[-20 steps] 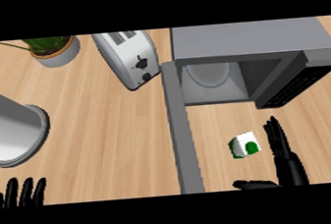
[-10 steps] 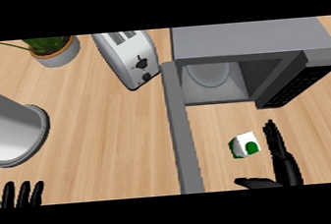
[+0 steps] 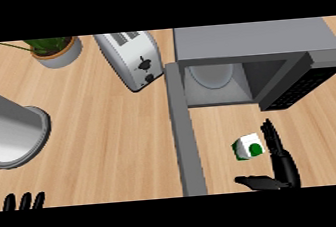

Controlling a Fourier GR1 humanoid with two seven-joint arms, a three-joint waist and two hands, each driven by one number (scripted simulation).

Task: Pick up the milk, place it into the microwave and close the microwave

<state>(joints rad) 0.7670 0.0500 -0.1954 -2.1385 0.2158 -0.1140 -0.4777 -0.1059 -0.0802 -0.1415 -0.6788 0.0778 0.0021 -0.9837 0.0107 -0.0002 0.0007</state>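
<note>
A small white milk carton with a green label stands on the wooden counter in front of the microwave. The microwave's door hangs open, seen edge-on as a grey strip running toward me. My right hand is open just right of the carton, fingers straight along its side and thumb stretched out below it, not closed on it. Only the fingertips of my left hand show at the lower left edge, far from the carton.
A silver toaster stands left of the microwave. A potted plant sits at the back left. A large grey cylinder lies at the left edge. The open door divides the counter between my two hands.
My right hand has slid a little to the left and nearer the carton's side. The left hand has sunk toward the lower edge, so less of it shows. The carton has not moved.
</note>
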